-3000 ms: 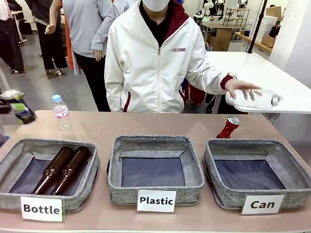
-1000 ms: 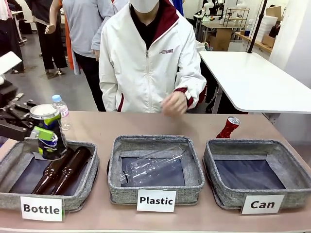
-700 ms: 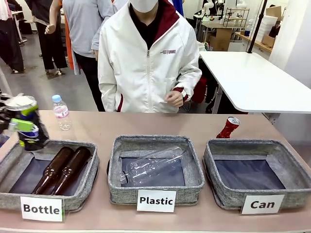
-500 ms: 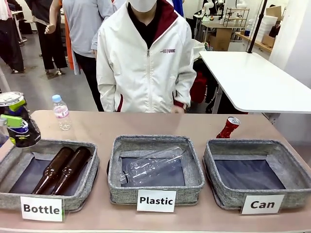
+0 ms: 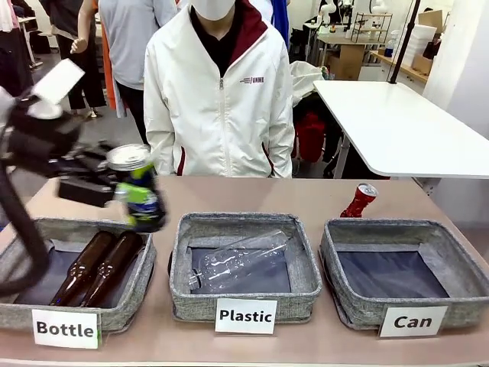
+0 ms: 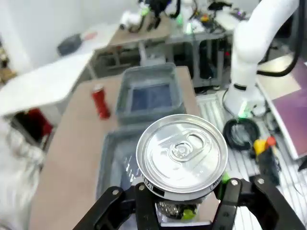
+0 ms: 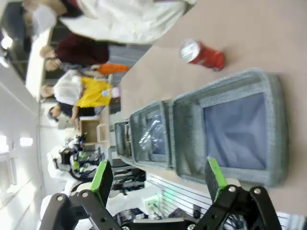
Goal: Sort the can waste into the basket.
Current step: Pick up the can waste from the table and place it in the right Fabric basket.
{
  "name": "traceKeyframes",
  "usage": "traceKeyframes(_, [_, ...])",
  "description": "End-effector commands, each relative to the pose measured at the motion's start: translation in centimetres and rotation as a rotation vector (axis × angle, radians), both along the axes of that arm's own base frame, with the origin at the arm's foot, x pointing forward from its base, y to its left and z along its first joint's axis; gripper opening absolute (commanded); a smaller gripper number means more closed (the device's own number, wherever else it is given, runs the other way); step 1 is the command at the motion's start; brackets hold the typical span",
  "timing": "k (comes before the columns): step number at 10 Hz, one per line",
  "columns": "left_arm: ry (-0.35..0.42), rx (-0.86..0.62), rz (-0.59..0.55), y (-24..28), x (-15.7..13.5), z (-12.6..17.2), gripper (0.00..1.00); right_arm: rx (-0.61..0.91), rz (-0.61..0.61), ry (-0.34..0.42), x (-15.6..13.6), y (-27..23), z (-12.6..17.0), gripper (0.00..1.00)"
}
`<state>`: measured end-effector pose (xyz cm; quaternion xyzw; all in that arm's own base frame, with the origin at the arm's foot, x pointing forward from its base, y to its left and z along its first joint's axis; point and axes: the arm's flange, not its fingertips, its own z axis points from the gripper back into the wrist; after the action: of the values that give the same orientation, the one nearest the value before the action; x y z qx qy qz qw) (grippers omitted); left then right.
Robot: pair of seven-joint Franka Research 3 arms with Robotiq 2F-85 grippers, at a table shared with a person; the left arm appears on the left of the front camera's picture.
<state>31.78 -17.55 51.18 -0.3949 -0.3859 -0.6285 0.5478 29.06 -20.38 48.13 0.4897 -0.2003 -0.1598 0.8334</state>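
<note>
A dark blue-black can (image 5: 140, 193) with a silver top hangs above the right rim of the "Bottle" basket, and my left gripper (image 5: 136, 200) is shut on it. In the left wrist view its silver lid (image 6: 181, 155) stands between my left gripper's fingers (image 6: 144, 208). A red can (image 5: 359, 201) leans on the table just behind the grey basket labelled "Can" (image 5: 397, 231), which holds nothing. Both also show ahead in the left wrist view: red can (image 6: 100, 101), basket (image 6: 144, 75). My right gripper (image 7: 158, 181) is open, looking over the basket (image 7: 277, 134) and red can (image 7: 204, 55).
The "Bottle" basket (image 5: 23, 233) holds two brown bottles (image 5: 99, 264). In the middle, the "Plastic" basket (image 5: 244, 222) holds a clear bottle (image 5: 237, 258). A person in a white jacket (image 5: 221, 99) stands at the far side. A white table (image 5: 397, 130) is behind right.
My left gripper has carried the dark can rightward from the far left edge to above the right rim of the "Bottle" basket. The person's hand has dropped out of sight.
</note>
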Motion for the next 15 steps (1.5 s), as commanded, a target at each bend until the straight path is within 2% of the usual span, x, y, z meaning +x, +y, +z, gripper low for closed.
traceKeyframes(1, [-0.167, -0.050, -0.096, -9.5, -0.3, -0.1, 0.45, -0.106, -0.077, 0.015, -4.7, -5.4, 2.1, 1.00])
traceKeyframes(2, [-0.212, -0.010, -0.133, -15.9, -1.9, -1.0, 0.45, -0.136, -0.087, -0.003, -6.6, -6.7, 1.7, 1.00])
traceKeyframes(4, [-0.301, 0.043, -0.129, -24.6, -4.1, -2.4, 0.45, -0.102, -0.075, -0.082, -9.4, -8.9, 1.0, 1.00])
traceKeyframes(5, [-0.309, 0.090, -0.137, -27.1, -4.8, -3.0, 0.45, -0.060, -0.095, -0.085, -10.0, -9.2, 0.4, 1.00])
traceKeyframes(6, [-0.234, 0.026, -0.161, -21.7, -7.2, -1.3, 0.45, -0.123, -0.127, -0.028, -9.5, -8.8, 1.6, 1.00])
traceKeyframes(10, [-0.234, 0.026, -0.161, -21.7, -7.2, -1.3, 0.45, -0.123, -0.127, -0.028, -9.5, -8.8, 1.6, 1.00])
traceKeyframes(11, [-0.238, 0.021, -0.147, -22.7, -6.5, -1.5, 0.45, -0.123, -0.127, -0.028, -9.5, -8.8, 1.6, 1.00])
traceKeyframes(12, [-0.241, 0.080, -0.055, -26.0, -5.0, -0.6, 0.45, -0.123, -0.127, -0.028, -9.5, -8.8, 1.6, 1.00])
traceKeyframes(13, [-0.193, 0.128, -0.064, -30.9, -2.6, 0.0, 0.45, -0.123, -0.127, -0.028, -9.5, -8.8, 1.6, 1.00])
traceKeyframes(14, [-0.185, 0.197, -0.096, -36.0, -1.2, 0.3, 0.45, -0.123, -0.127, -0.028, -9.5, -8.8, 1.6, 1.00])
traceKeyframes(15, [-0.144, 0.249, -0.139, -40.1, -0.5, 0.1, 0.45, -0.123, -0.127, -0.028, -9.5, -8.8, 1.6, 1.00])
